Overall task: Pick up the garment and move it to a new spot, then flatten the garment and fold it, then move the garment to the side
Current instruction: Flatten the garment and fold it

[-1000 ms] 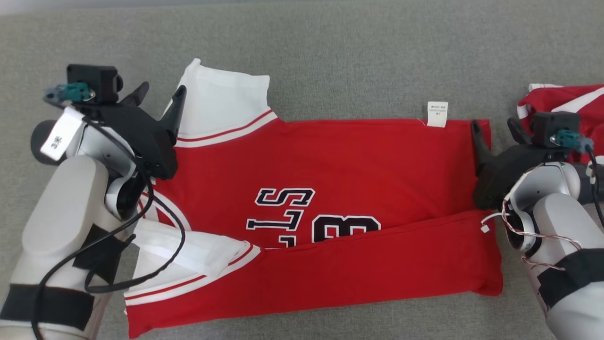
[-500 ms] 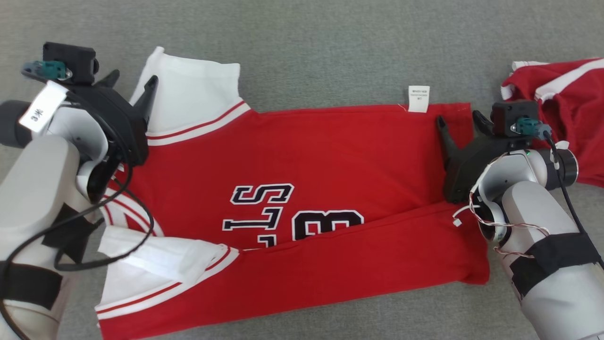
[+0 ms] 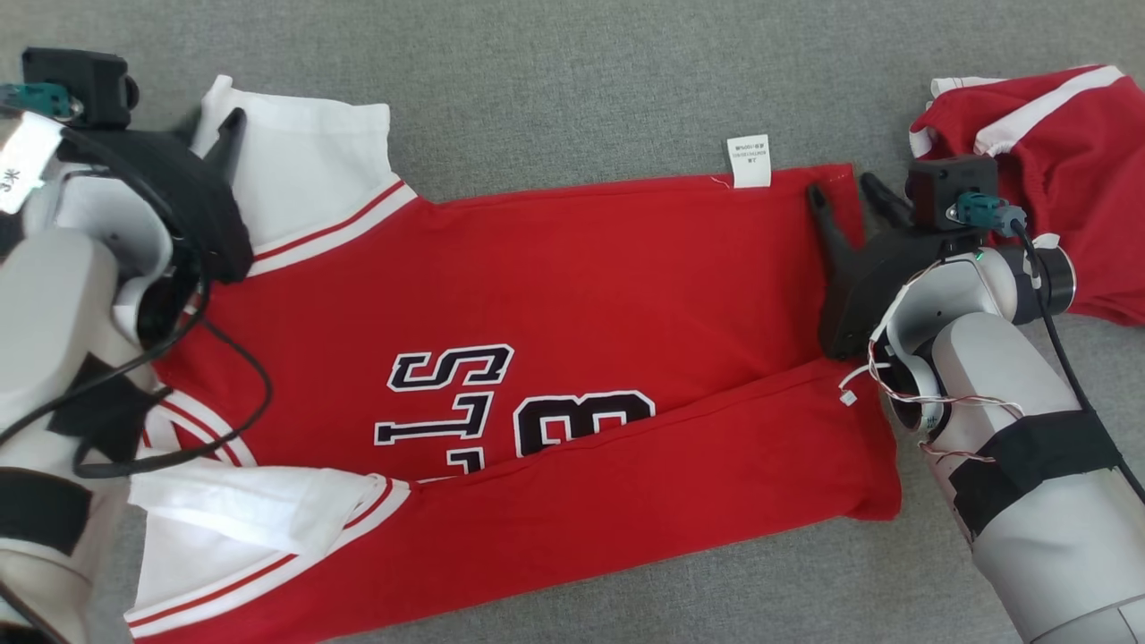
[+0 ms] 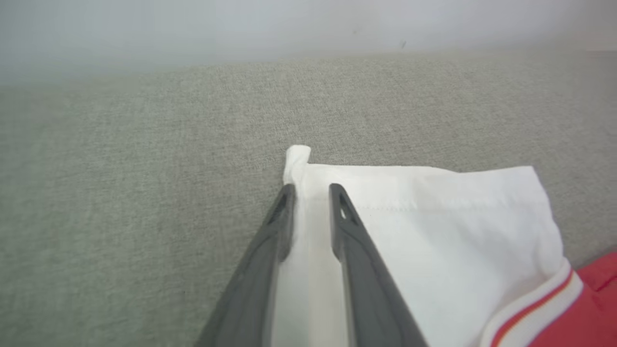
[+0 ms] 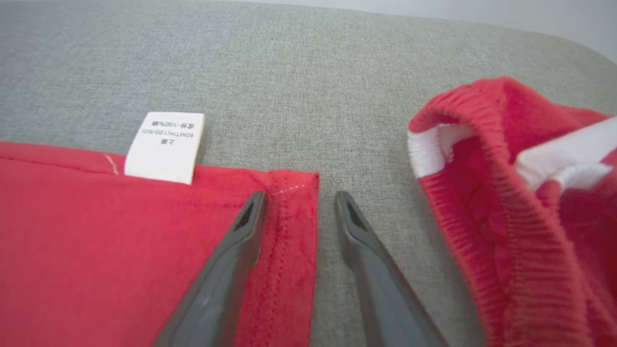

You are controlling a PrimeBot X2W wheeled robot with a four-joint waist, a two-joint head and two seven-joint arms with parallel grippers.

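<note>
Now, jaws apart: left gripper (image 4: pixel 311 190) astride sleeve edge (image 4: pixel 296 164), right gripper (image 5: pixel 301 197) astride hem corner (image 5: pixel 304 184), grey surface (image 5: pixel 299 86) beyond.

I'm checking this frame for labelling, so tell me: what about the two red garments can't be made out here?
Jersey lettering: head view, lower part hidden under the folded-up red flap.
Care label: right wrist view, print too small to read.
Second red garment: head view, cut off by the right edge.
</note>
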